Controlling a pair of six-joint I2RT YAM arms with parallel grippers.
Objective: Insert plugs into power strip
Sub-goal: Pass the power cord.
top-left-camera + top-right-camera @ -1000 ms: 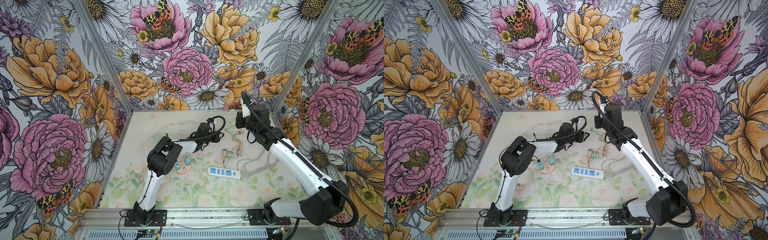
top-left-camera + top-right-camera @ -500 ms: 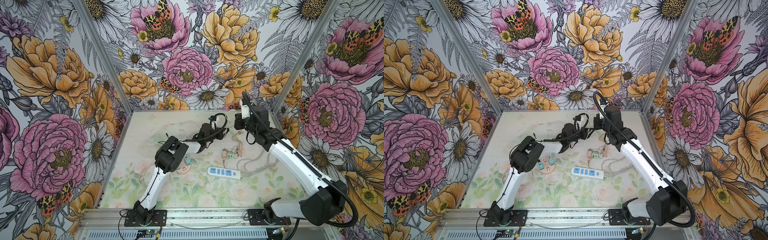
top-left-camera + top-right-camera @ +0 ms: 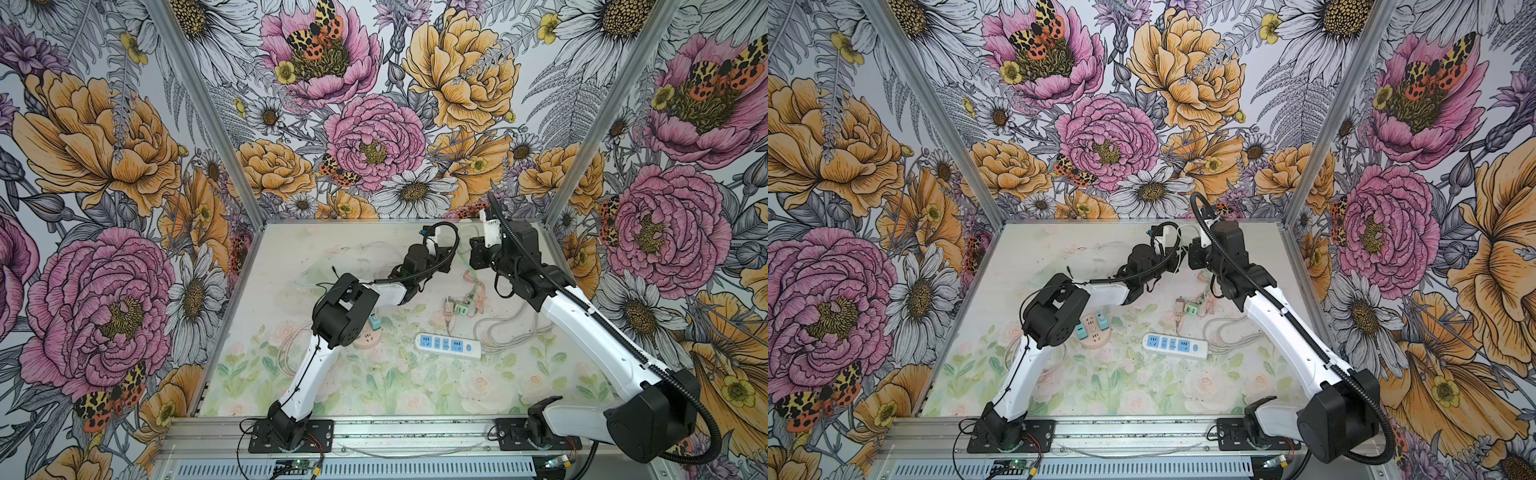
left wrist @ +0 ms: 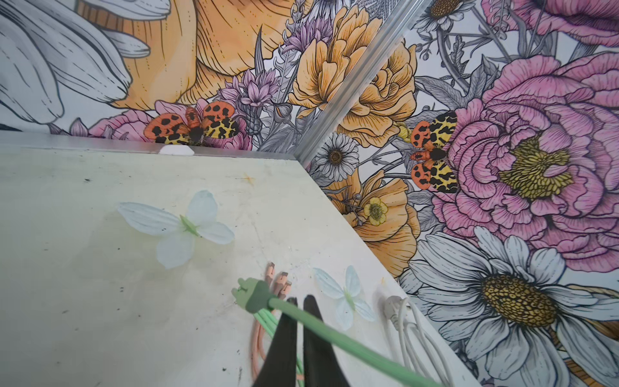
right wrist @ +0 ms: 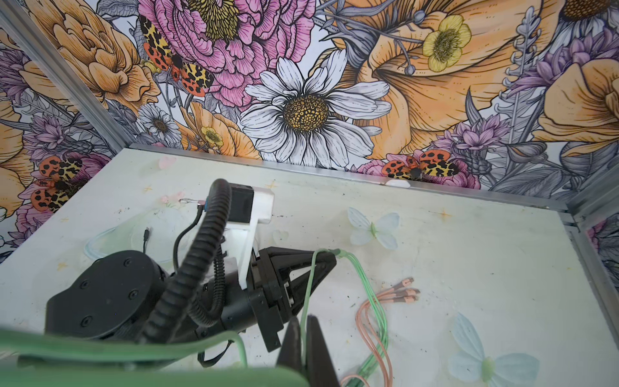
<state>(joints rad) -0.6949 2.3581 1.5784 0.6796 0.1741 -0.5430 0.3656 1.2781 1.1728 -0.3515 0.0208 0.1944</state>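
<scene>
Plug cable [image 4: 351, 339] (now in left hand [image 4: 300, 301])

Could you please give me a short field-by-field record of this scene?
left gripper: shut on the green cable
right gripper: shut on the same green cable
power strip: lying flat, sockets empty
green plug: unplugged, lying just beyond the strip
pink-brown plug: unplugged, beside the green plug
teal plugs: two, standing on the round pink hub
</scene>
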